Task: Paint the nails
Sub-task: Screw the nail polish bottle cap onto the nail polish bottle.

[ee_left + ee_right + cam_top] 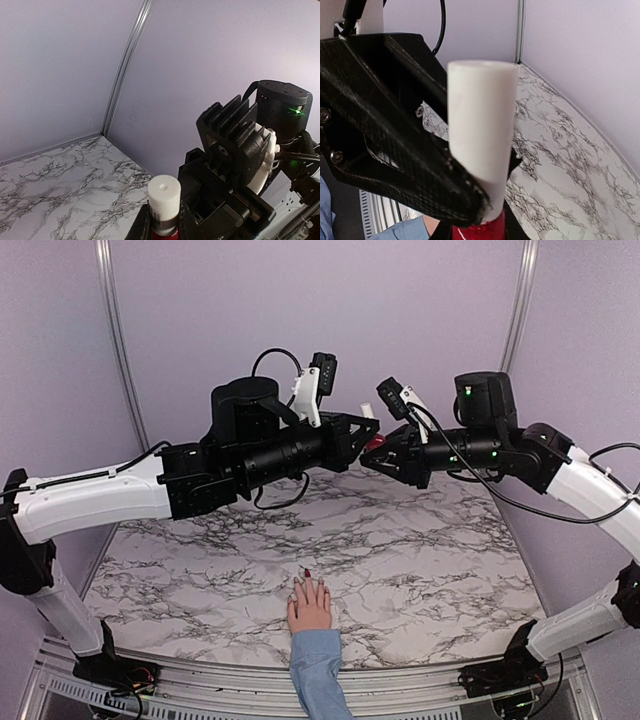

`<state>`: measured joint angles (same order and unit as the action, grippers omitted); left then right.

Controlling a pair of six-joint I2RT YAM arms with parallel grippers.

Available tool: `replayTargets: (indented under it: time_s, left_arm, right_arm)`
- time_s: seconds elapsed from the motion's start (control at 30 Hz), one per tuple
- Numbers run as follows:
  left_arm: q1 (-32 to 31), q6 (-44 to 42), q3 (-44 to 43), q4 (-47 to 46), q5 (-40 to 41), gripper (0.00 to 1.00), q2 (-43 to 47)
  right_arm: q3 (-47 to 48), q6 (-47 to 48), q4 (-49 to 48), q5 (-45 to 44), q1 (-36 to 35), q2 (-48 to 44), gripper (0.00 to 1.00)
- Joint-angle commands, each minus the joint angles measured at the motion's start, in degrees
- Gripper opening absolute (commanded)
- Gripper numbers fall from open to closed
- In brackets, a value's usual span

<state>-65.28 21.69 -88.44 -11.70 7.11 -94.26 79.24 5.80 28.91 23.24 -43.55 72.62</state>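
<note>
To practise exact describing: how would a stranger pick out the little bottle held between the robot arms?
Above the far side of the marbled white table, the left pincer and right pincer meet tip to tip. Clamped between them is a small dark red bottle with a tall white cylindrical cap. Unlike the pale pink hand on the table, it hangs in mid-air.

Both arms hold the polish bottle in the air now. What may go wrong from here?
1. The left gripper grips the smooth white cap; it may slip when twisting.
2. The right gripper holds the red bottle high over the marble table; once open, polish may spill.
</note>
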Motion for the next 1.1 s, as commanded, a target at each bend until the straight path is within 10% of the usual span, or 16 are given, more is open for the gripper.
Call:
replayTargets:
  time_s: [0.0,0.6,0.93,1.07]
  left_arm:
    - [-0.1,-1.0,3.1,0.2,-7.6,0.00,2.2]
    - [4.5,-6.0,10.5,-5.3,-40.4,0.00,2.7]
    - [6.4,-4.9,8.7,-6.2,-41.9,0.02,3.4]
    - [6.8,-4.8,7.6,-6.6,-37.5,0.27,5.4]
  right_arm:
    - [5.6,0.7,-5.2,7.3,-0.2,-0.4,0.00]
    - [7.4,-0.6,-12.9,32.2,-0.3,-2.0,0.00]
    - [6.5,0.5,-11.4,31.5,-0.2,-1.7,0.00]
    - [4.8,0.8,-10.8,28.9,-0.3,-2.0,0.00]
